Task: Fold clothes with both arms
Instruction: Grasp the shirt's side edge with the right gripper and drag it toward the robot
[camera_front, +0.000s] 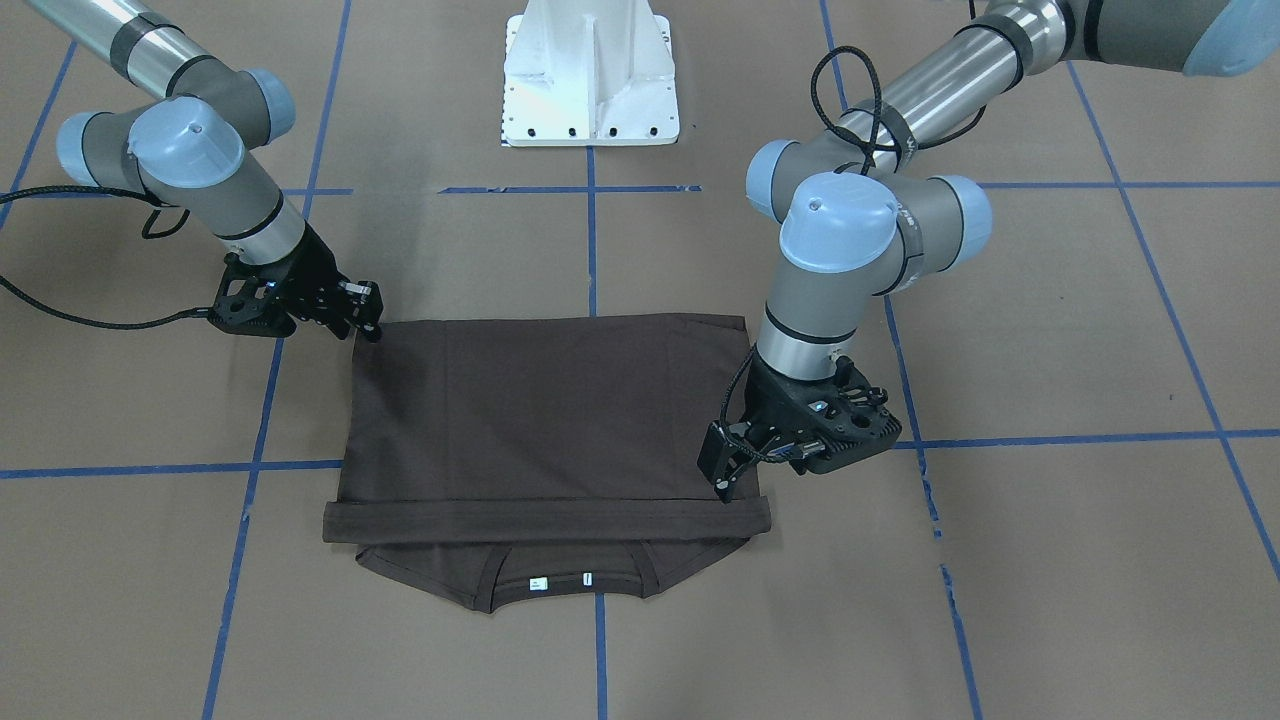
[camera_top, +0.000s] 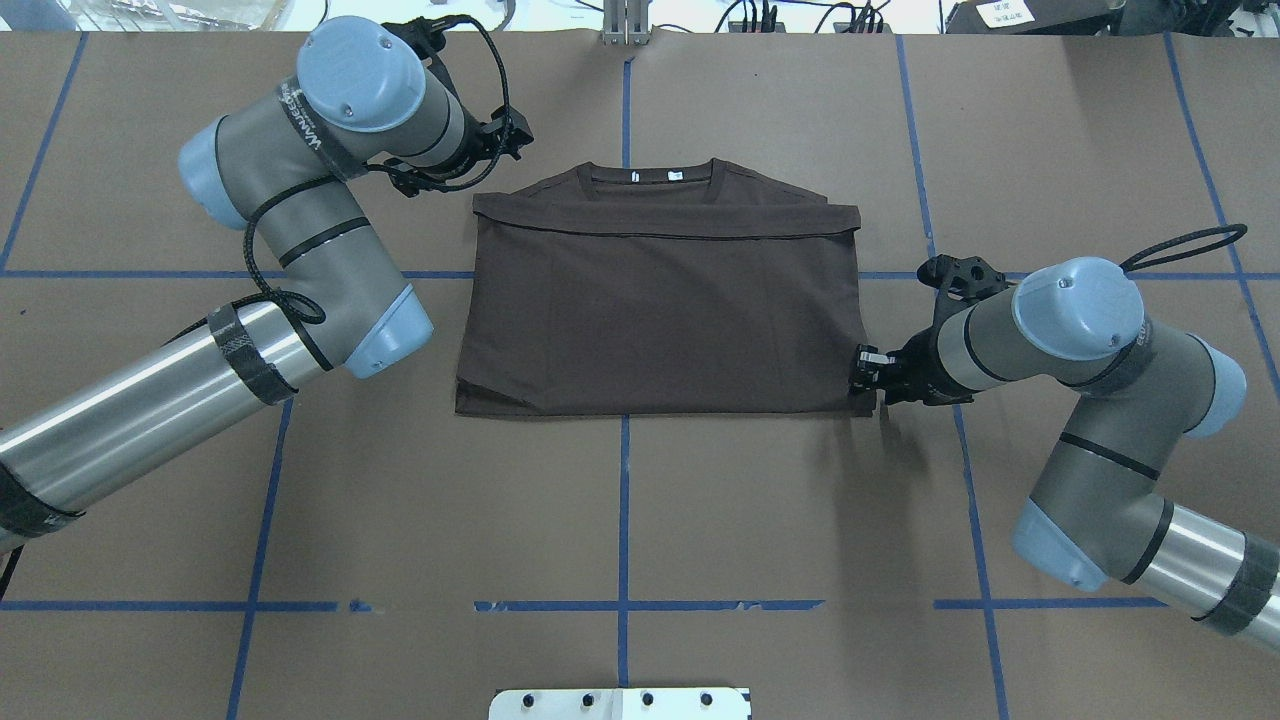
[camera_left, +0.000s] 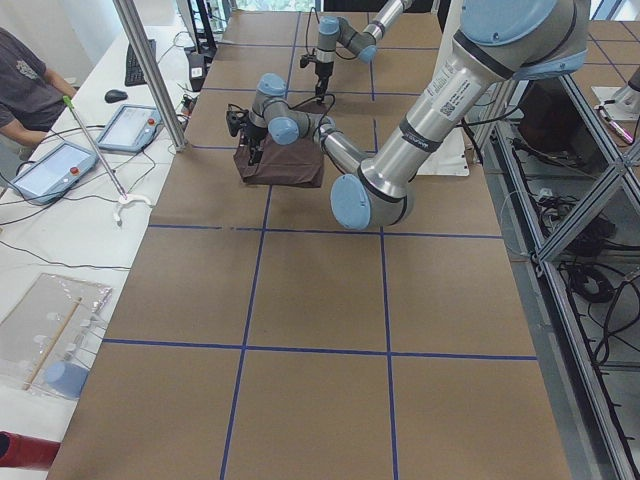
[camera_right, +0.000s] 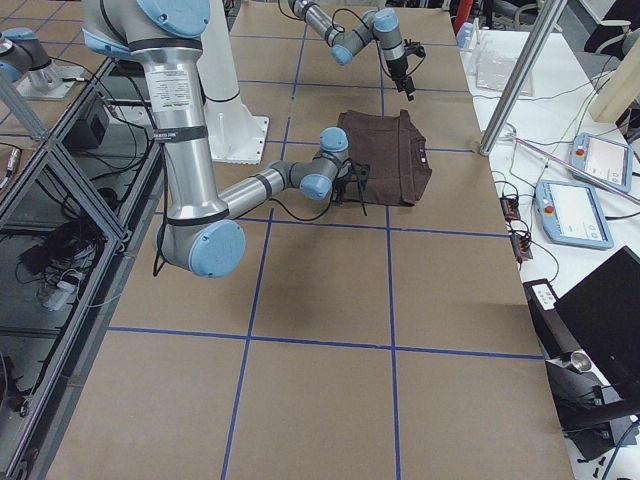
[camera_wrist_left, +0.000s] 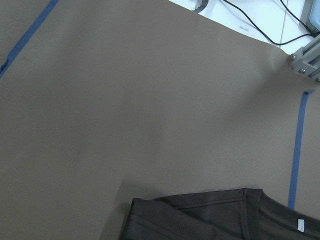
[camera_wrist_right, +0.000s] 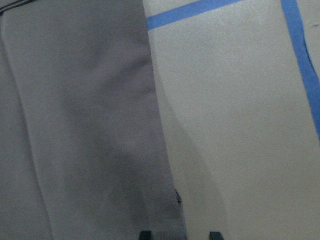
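The dark brown T-shirt (camera_front: 540, 410) lies flat on the brown table, folded into a rectangle (camera_top: 660, 320). Its collar with white labels (camera_front: 560, 582) (camera_top: 650, 176) sticks out on the far side from the robot. My left gripper (camera_front: 724, 484) hangs above the table just off the shirt's far left corner (camera_top: 518, 140) and looks open and empty. The left wrist view shows mostly bare table, with that corner of the shirt (camera_wrist_left: 210, 220) and part of its collar. My right gripper (camera_front: 372, 322) is low at the shirt's near right corner (camera_top: 862, 375). It is open, its fingertips (camera_wrist_right: 145, 233) astride the shirt's side edge (camera_wrist_right: 75, 125).
The white pedestal base (camera_front: 590, 80) stands behind the shirt on the robot's side. Blue tape lines (camera_top: 624, 500) grid the table. A desk with tablets (camera_left: 60, 165) and a seated person (camera_left: 25, 85) runs along the far edge, with a metal post (camera_right: 520, 70) beside it.
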